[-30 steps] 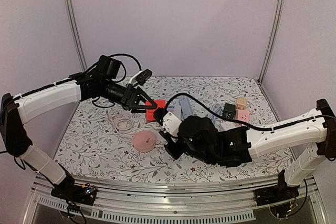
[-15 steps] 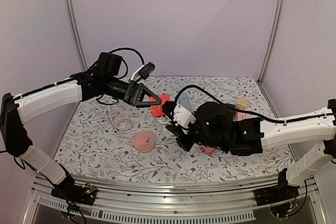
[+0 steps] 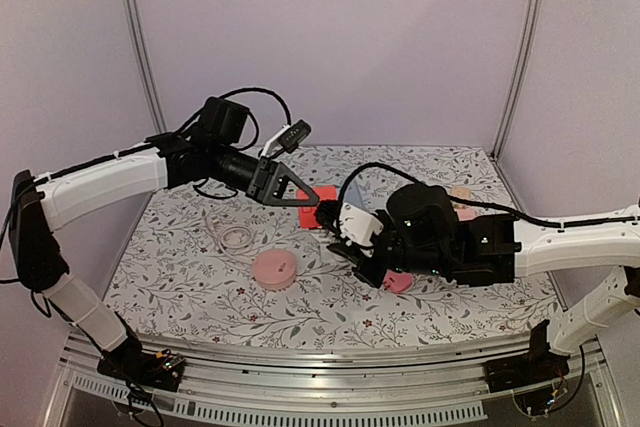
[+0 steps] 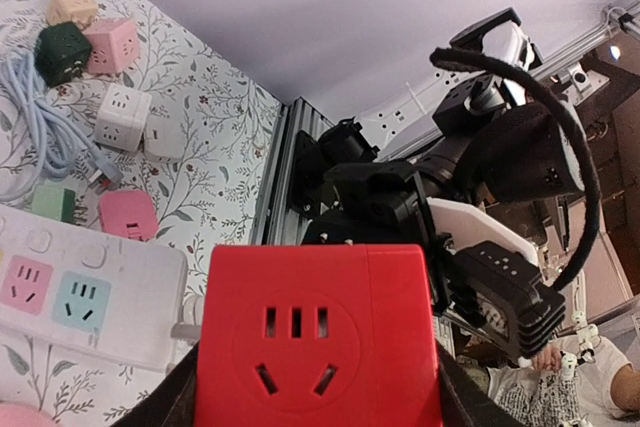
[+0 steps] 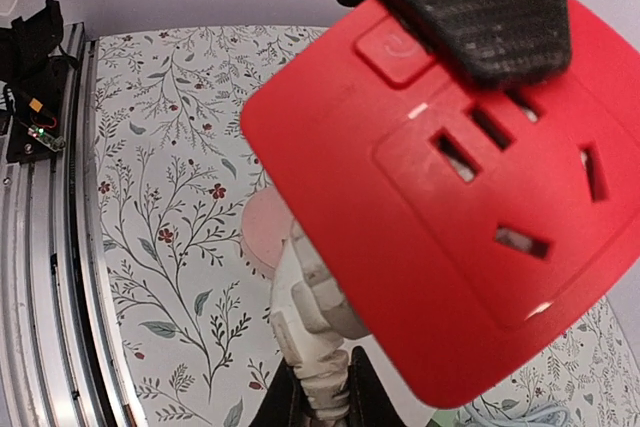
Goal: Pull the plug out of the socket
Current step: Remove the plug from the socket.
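Clamping the rigid red plastic socket cube (image 4: 315, 347), the left pincer (image 3: 303, 195) braces it while the right pincer (image 5: 315, 402) clenches the stiff white plug (image 5: 305, 317) by its body.

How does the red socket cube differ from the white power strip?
The red socket cube is held up between the left gripper's jaws; the white power strip lies on the table. The cube is red all over; the strip is white with pink and blue outlets. Both carry socket slots.
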`<state>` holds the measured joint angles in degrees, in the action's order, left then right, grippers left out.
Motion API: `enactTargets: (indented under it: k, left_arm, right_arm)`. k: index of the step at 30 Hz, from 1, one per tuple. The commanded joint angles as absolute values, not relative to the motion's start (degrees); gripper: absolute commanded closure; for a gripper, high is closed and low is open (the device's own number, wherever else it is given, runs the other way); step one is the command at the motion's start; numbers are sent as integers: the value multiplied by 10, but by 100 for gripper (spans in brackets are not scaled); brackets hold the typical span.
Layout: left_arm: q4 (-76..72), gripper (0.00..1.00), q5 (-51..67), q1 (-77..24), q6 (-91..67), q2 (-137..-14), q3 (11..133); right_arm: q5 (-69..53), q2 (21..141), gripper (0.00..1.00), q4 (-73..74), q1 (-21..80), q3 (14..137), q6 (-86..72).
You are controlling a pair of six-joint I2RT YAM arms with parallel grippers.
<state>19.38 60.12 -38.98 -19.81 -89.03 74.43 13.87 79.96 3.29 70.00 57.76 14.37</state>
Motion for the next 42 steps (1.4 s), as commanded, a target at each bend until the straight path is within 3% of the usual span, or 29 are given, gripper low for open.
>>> enactTargets:
  k: [1, 9, 19, 37, 41, 42]
  left_arm:
    - [288, 100, 633, -429, -150, -912, 754]
    - [299, 100, 579, -423, -139, -904, 758]
    - [135, 100, 547, -331, -257, -844, 684]
    - [118, 100, 508, -303, -276, -831, 666]
    - [116, 100, 518, -302, -278, -835, 668]
    - [116, 100, 519, -302, -279, -835, 669]
  right_arm:
    - [159, 777, 100, -28, 682, 641, 176]
    - [153, 774, 100, -19, 682, 645, 180]
    - [179, 793, 100, -75, 732, 603, 76]
    - [168, 869, 100, -118, 802, 637, 12]
    - [219, 860, 100, -118, 803, 625, 16]
    - [245, 856, 93, -118, 802, 619, 18]
